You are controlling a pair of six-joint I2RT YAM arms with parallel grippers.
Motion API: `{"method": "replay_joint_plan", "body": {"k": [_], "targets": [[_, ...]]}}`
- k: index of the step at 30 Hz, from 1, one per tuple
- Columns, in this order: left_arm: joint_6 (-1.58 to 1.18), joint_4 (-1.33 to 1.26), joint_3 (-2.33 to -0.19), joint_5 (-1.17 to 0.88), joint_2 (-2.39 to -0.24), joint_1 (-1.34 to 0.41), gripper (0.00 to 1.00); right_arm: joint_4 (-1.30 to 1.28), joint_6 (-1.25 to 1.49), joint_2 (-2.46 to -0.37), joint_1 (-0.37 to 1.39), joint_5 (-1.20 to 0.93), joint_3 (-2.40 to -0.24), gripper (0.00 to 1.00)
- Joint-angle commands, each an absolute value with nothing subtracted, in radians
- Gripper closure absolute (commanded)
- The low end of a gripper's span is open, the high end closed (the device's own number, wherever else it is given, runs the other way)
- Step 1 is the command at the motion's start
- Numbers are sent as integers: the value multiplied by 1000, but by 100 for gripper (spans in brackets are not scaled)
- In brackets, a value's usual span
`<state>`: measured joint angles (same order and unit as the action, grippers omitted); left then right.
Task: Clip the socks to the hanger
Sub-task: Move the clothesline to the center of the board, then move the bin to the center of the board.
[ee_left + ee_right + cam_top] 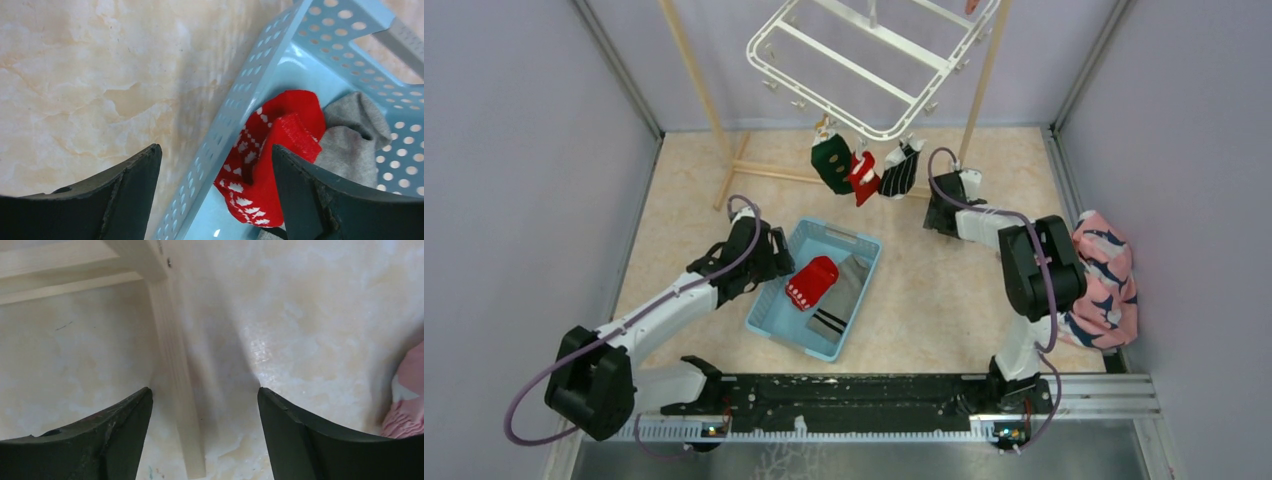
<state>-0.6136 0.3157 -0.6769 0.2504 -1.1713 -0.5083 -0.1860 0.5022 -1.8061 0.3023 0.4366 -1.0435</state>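
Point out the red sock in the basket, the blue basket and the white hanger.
Red sock in the basket (812, 281), top view, its middle.
Blue basket (844, 234), top view, far rim.
White hanger (819, 99), top view, near rim.

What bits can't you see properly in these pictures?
White plastic drying hanger: top view, far part cut off by the upper edge.
Grey striped sock: top and left wrist views, partly covered by the red patterned sock.
Pink shark-print cloth: right wrist view, cut off by the right edge.

Overhead view faces down from afar; close wrist views face down, left sharing the basket (849, 235) (240, 100).
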Motion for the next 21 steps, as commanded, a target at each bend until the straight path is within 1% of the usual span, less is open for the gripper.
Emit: {"method": "replay_joint_plan", "body": {"k": [1,3,4,7,8,11,15,21], "targets": [[-640,274,-637,263,-1213,-506,15,-200,489,-1753,287,482,-1032,21],[-641,270,-630,313,-1247,-505,22,-207,483,-1698,287,480,-1010,21],[-640,271,-629,340,-1270,-505,28,-213,481,-1656,287,480,-1000,21],[-681,314,-639,435,-1339,-500,56,-219,472,-1541,287,474,-955,21],[-715,337,-639,457,-1356,-493,62,-219,472,-1501,289,471,-940,21],[-781,360,-599,441,-1356,-425,63,-228,465,-1385,290,450,-905,21],[-842,358,-500,364,-1240,-314,65,-241,454,-1279,299,421,-885,22],[-887,501,-481,404,-1029,-290,64,-259,440,-1229,318,407,-893,22]]}}
